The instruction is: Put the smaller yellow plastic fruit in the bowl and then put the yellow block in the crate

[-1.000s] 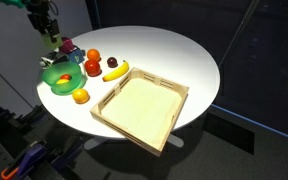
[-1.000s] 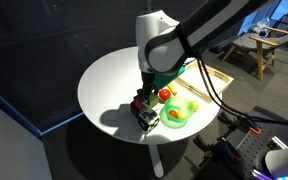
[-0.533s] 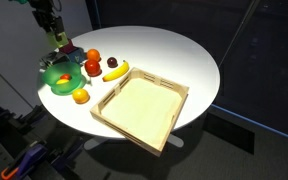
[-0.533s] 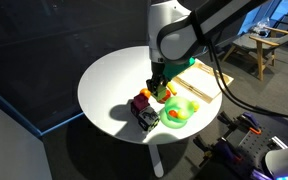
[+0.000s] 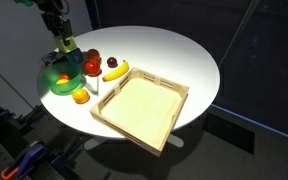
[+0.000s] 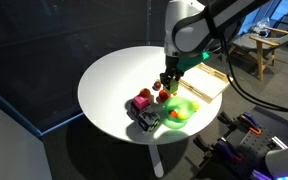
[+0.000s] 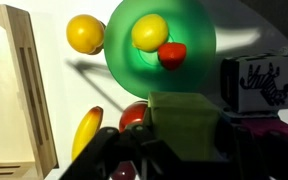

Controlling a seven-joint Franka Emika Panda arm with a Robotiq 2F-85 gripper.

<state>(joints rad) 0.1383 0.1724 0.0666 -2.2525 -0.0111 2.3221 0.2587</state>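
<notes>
**Operator:** Where was my hand, and in what state?

**Manual:** Your hand hung above the surface, near the green bowl. Its fingers were pinching the yellow block, which was lifted clear of the surface.

**Operator:** Where were the yellow fruits?

**Manual:** One yellow fruit lay inside the bowl, touching a red piece. A second yellow fruit lay on the surface just beside the bowl, between it and the wooden crate. You could not tell from the wrist view which of the two was smaller.

**Operator:** What lay near the block?

**Manual:** A banana and a red apple lay on the surface between bowl and crate. A black-and-white box stood beside the bowl.
</notes>
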